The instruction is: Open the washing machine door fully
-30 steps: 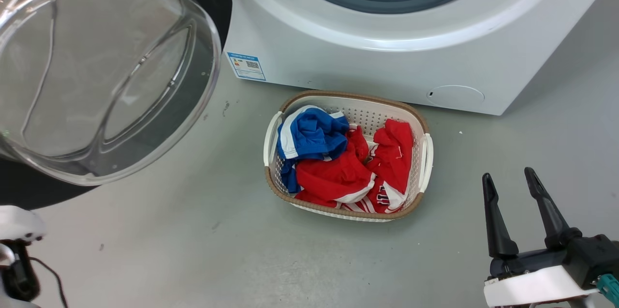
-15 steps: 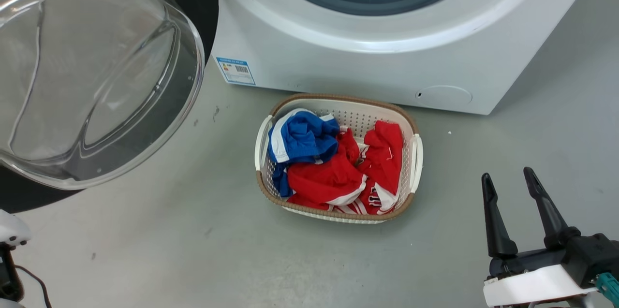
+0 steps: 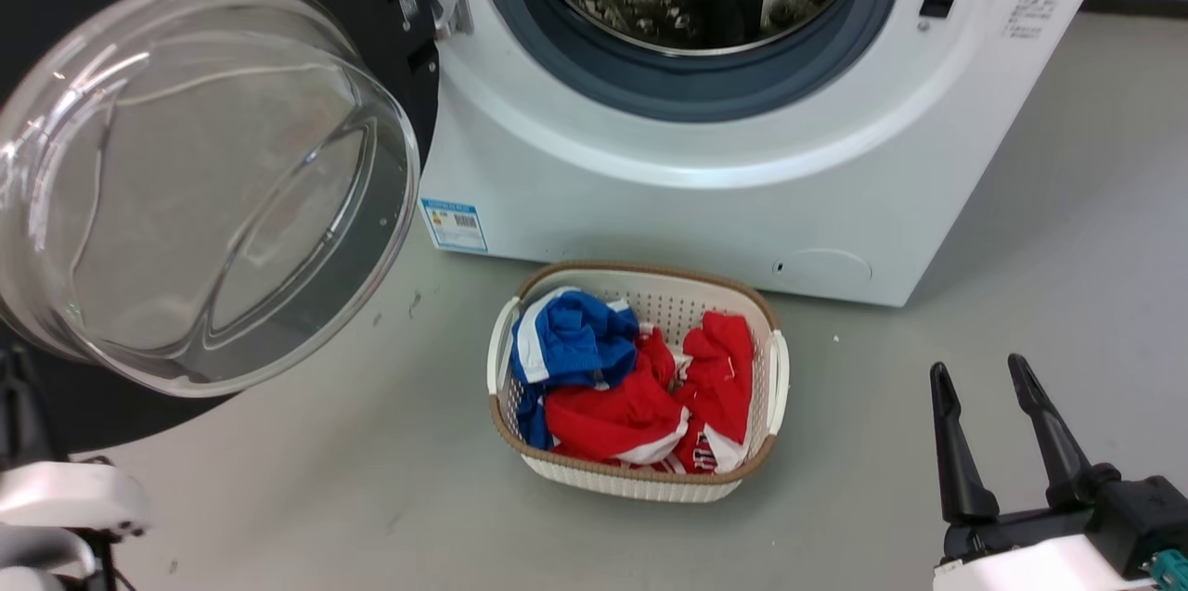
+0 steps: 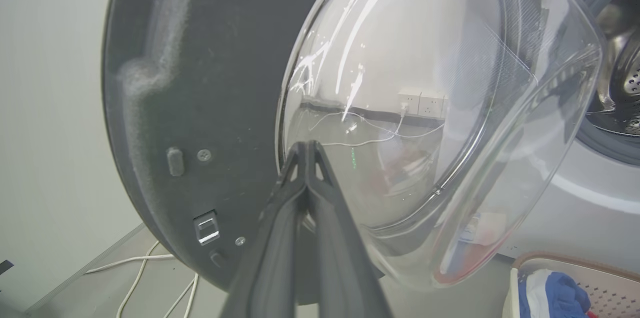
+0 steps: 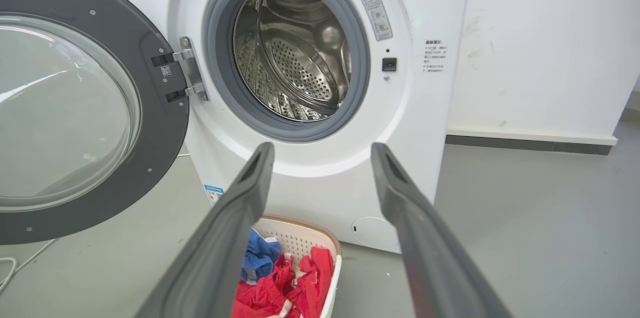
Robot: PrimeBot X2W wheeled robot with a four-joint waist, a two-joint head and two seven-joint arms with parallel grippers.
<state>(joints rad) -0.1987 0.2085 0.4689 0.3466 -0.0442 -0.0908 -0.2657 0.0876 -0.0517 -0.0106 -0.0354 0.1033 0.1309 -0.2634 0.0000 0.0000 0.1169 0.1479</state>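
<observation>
The washing machine door (image 3: 186,183) is wide open.
By the washing machine (image 3: 650,211), the left gripper (image 4: 306,148) is pressed together and the right gripper (image 5: 322,151) is spread.

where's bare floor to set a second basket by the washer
Bare floor lies right of the laundry basket, between it and the right gripper, and left of it, toward the washing machine door. Crowded before the washing machine, where the basket sits.

- White wall (image 5: 540,33), evenly lit, faintly scuffed.
- Dark baseboard (image 5: 525,144) along the wall's foot.
- Grey matte floor (image 5: 550,233) below the wall.
- White cables (image 4: 136,278) trailing on the floor.
</observation>
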